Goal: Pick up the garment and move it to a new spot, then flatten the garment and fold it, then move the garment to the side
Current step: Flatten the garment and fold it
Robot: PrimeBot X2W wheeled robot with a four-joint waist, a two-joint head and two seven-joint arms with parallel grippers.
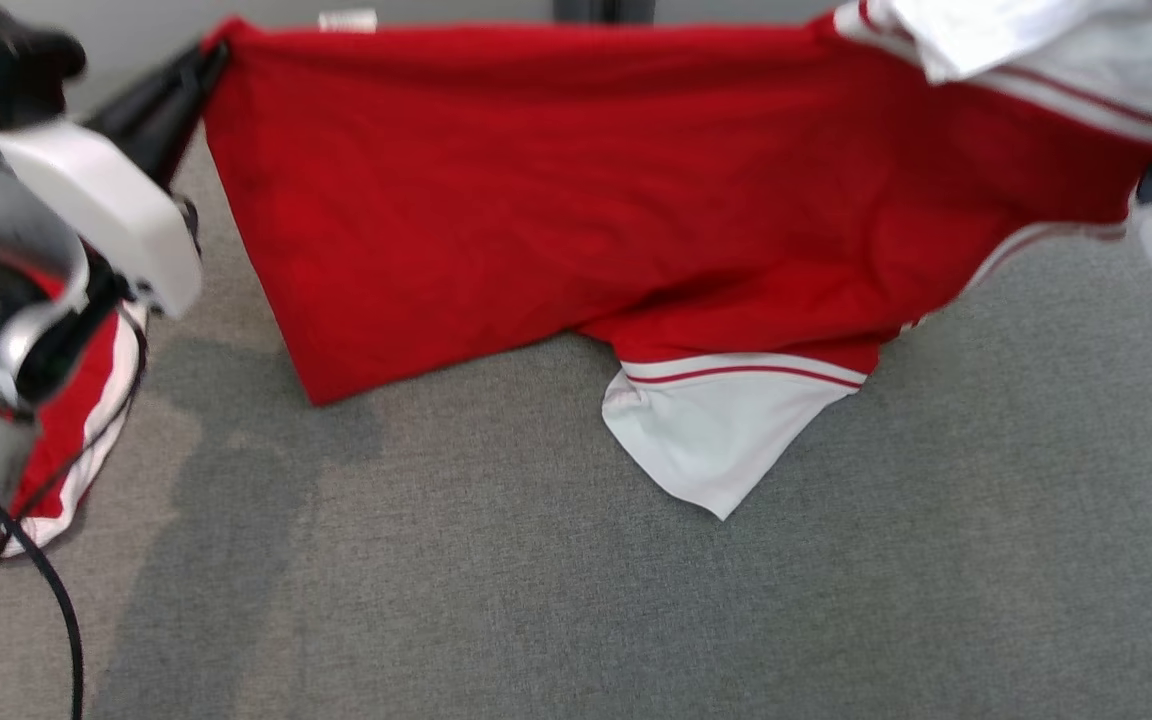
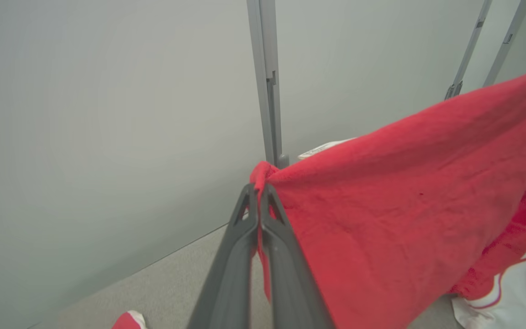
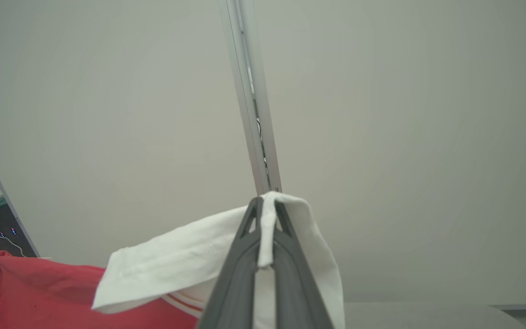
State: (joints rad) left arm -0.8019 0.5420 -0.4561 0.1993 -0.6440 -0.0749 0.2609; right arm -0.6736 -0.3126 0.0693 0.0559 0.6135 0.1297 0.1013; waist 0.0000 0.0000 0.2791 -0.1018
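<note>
I count two red fabric garments (image 1: pixel 536 200) with white trim, one grey woven surface (image 1: pixel 636 600) beneath them, two dark long-fingered grippers, namely a left gripper (image 2: pixel 258 188) and a right gripper (image 3: pixel 266 201), and three slim grey metal posts (image 2: pixel 267 91).

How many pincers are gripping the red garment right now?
2. The left pincer is shut on a red corner of the garment, upper left in the head view; the right pincer is shut on its white sleeve, upper right.

Soft matt red-and-white cloth garment (image 1: pixel 536 200), coarse grey woven fabric surface (image 1: pixel 736 620), matt dark plastic left pincer (image 2: pixel 259 189)
</note>
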